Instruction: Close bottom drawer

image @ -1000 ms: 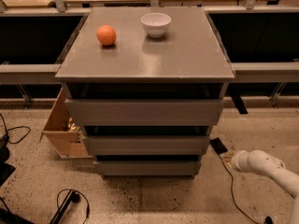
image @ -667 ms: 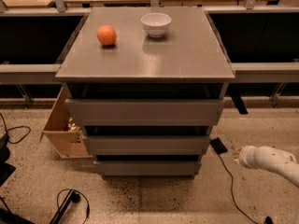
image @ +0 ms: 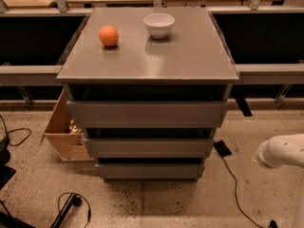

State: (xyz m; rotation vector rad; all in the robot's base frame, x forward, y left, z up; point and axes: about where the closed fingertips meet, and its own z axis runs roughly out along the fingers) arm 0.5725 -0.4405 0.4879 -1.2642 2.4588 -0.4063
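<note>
The grey cabinet (image: 190, 56) stands in the middle with three drawer fronts stacked one above the other. The bottom drawer (image: 149, 171) is the lowest, a plain flat grey strip just above the floor. A thin dark gap runs above it and none of its inside shows. The middle drawer front (image: 148, 147) and the taller top drawer front (image: 146, 114) sit above it. My gripper is shut. It shows low at the right edge, well to the right of the cabinet and apart from it.
An orange (image: 109, 35) and a white bowl (image: 159, 24) sit on the cabinet top. A wooden box (image: 64, 127) stands on the floor at the cabinet's left. A black block with a cable (image: 222, 148) lies at its right. More cables (image: 71, 205) lie front left.
My white gripper has drawn back to the right, away from the cabinet, toward the frame's edge. The drawers look the same.
</note>
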